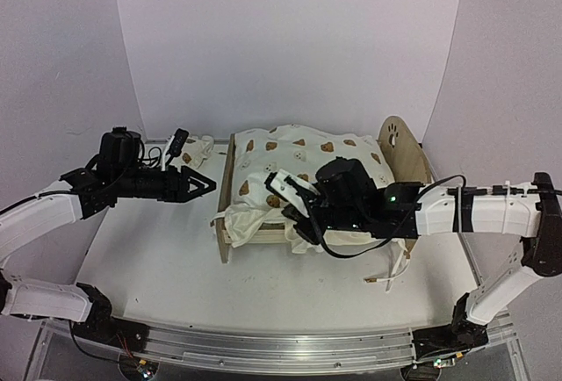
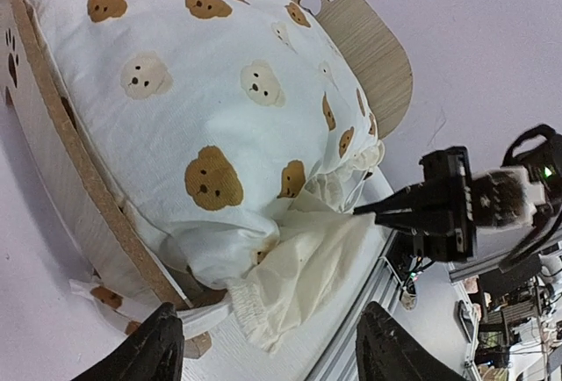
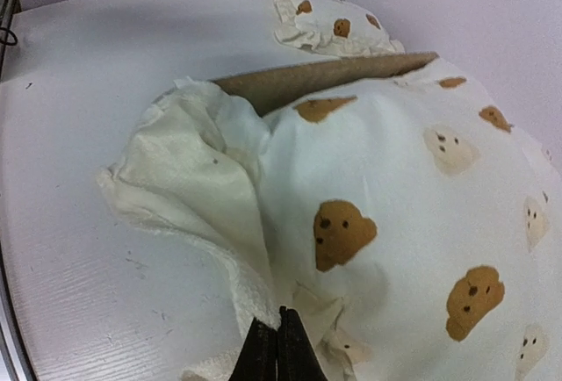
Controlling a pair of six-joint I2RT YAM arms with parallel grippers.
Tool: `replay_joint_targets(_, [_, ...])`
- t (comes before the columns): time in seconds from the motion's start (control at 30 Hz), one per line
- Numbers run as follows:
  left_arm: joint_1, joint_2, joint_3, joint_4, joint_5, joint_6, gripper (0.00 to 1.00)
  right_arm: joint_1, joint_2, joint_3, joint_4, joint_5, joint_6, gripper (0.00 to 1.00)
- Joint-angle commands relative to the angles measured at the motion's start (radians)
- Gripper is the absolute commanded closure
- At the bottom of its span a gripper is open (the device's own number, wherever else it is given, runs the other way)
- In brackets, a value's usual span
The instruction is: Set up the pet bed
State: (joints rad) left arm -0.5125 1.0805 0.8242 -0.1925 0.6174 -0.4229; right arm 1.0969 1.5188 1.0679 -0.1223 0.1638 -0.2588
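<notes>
The pet bed (image 1: 396, 141) is a light plywood frame with paw-print cutouts, standing mid-table. A cream bear-print cushion (image 1: 299, 157) fills it and bulges over the boards (image 2: 351, 34). At the bed's near side my right gripper (image 1: 297, 219) is shut on the cushion's ruffled edge (image 3: 219, 223), fingertips pressed together in the folds (image 3: 277, 346). The left wrist view shows those tips pinching the ruffle (image 2: 307, 249). My left gripper (image 1: 202, 186) is open just left of the bed. Nothing is between its fingers (image 2: 162, 350), and the ruffle corner lies ahead of them.
A small matching bear-print pillow (image 1: 195, 147) lies at the back left beside the bed, also seen in the right wrist view (image 3: 334, 25). White ties (image 1: 397, 267) trail on the table in front of the bed's near right corner. An aluminium rail (image 1: 281, 343) runs along the near edge.
</notes>
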Motion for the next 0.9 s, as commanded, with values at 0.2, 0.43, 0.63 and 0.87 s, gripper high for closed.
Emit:
replay_joint_targets(0.2, [-0.024,0.046,-0.137,0.176,-0.001,-0.064,0.30,-0.178,-0.049,-0.084,0.018,-0.196,0.209,1.00])
replay_joint_targets(0.43, [-0.137,0.104,-0.134,0.169,-0.076,0.037,0.29,-0.236,-0.044,-0.071,0.004,-0.281,0.239,1.00])
replay_joint_targets(0.63, [-0.140,0.053,-0.105,0.083,-0.239,0.126,0.39,-0.247,-0.006,-0.044,-0.008,-0.352,0.225,1.00])
replay_joint_targets(0.87, [-0.139,0.093,-0.010,-0.009,-0.189,0.155,0.27,-0.256,0.010,-0.023,-0.039,-0.355,0.153,1.00])
